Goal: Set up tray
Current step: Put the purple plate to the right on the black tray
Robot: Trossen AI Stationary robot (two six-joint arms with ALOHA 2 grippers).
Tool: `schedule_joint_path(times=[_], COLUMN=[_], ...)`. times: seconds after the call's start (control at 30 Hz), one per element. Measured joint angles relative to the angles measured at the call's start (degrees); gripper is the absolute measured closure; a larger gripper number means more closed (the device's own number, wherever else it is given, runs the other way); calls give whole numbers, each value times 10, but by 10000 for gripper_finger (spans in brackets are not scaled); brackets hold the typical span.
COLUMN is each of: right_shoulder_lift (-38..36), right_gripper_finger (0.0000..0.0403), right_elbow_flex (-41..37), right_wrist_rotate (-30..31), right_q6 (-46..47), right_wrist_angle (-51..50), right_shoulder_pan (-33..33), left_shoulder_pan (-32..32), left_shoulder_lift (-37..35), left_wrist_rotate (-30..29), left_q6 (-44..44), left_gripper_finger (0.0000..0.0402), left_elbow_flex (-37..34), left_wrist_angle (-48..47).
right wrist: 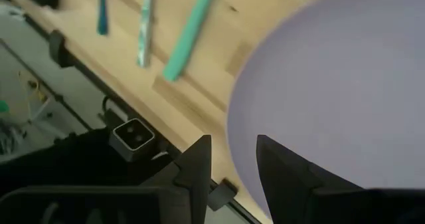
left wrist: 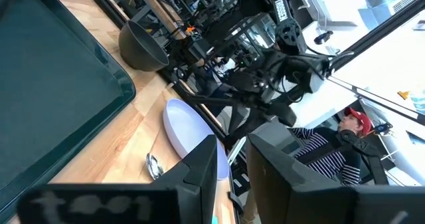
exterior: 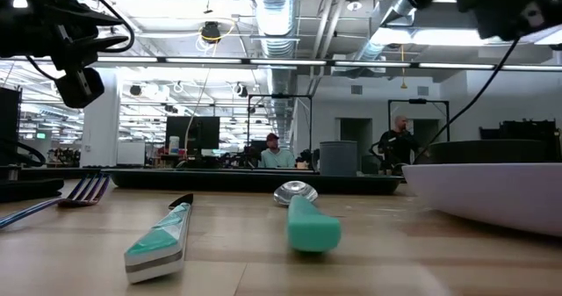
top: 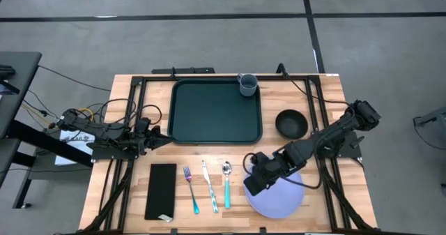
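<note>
From above, you had the tray (top: pixel 216 111) lying at the back middle of the table (top: pixel 327 214), with a grey cup (top: pixel 248 84) standing in its far right corner. A black bowl (top: pixel 291 123) sat just right of the tray. In front lay a black flat rectangle (top: pixel 162 191), a fork (top: pixel 191 188), a knife (top: pixel 209 186) and a spoon (top: pixel 226 183) in a row, then a lavender plate (top: pixel 279 196). Your right gripper (top: pixel 252 185) hung over the plate's left edge; your left gripper (top: pixel 162 139) waited by the tray's front left corner.

At table height, you saw the knife (exterior: pixel 160 241) and spoon (exterior: pixel 303 215) close up, the fork (exterior: pixel 79 191) at left, the plate's rim (exterior: pixel 492 195) at right, and the tray (exterior: pixel 255 180) as a dark strip behind them.

Your left wrist camera showed its fingers (left wrist: pixel 206 164) slightly apart with nothing between them, the tray (left wrist: pixel 53 98) alongside, the plate (left wrist: pixel 189 134) and bowl (left wrist: pixel 141 46) beyond.

Your right wrist camera showed its fingers (right wrist: pixel 199 161) spread a little at the plate's (right wrist: pixel 332 91) edge, gripping nothing.
</note>
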Motion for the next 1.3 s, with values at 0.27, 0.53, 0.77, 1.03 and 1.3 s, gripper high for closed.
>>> schedule_joint_path(times=[0.27,0.53,0.77,1.03,1.3], right_shoulder_lift=[0,-22,-78,-65,-59], right_gripper_finger=[290,290,290,290,290], right_elbow_flex=[9,9,9,9,8], right_wrist_rotate=[17,64,188,151,151], right_q6=[-39,88,366,484,411], right_wrist_angle=[-73,-249,-307,-351,-347], right_shoulder_pan=[9,57,166,234,227], left_shoulder_pan=[0,0,0,14,48], left_shoulder_lift=[0,23,153,434,674], left_wrist_rotate=[-9,29,40,51,182], left_q6=[-8,-31,-22,66,255], left_gripper_finger=[333,333,333,333,333], left_elbow_flex=[0,32,123,325,540], left_wrist_angle=[0,-18,-26,-99,-233])
